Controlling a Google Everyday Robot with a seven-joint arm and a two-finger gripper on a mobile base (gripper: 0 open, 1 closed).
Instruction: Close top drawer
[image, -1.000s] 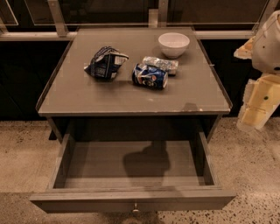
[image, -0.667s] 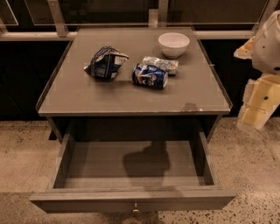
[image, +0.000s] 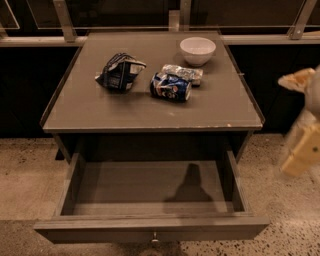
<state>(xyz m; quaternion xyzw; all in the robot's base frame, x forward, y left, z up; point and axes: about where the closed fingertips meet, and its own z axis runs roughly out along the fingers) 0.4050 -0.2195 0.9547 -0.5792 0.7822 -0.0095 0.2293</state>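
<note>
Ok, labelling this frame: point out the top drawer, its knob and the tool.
top drawer (image: 100, 231): camera view, front panel.
knob (image: 155, 238): camera view, its round head.
tool (image: 302, 145): camera view, pale body, far right.

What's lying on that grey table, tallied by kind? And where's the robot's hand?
White round bowl: 1
Crumpled dark blue-and-white snack bag: 1
Crushed blue can: 1
Crumpled silvery packet: 1
Total: 4
Cream gripper: right edge, beside the open grey-brown top drawer.
</note>
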